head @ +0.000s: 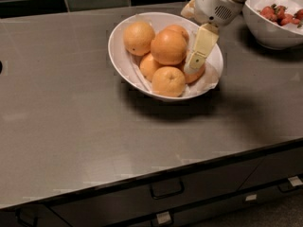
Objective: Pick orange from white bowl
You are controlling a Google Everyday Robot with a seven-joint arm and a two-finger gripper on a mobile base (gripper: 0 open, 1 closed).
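The white bowl [124, 56] sits at the middle back of the grey counter, lined with white paper and holding several oranges. The orange [168, 47], the largest and deepest in colour, lies on top near the middle. A paler one with a dark speck [138, 38] is to its left, and smaller ones [168, 81] lie in front. My gripper [194, 66] reaches down from the upper right into the right side of the bowl. Its tip is just right of the orange and over a small orange [198, 74] by the rim. It holds nothing that I can see.
A deeper white bowl [270, 32] with red strawberries stands at the back right, close to my arm. Dark tiles run along the back wall. The counter's front edge [156, 174] has drawers with handles below it.
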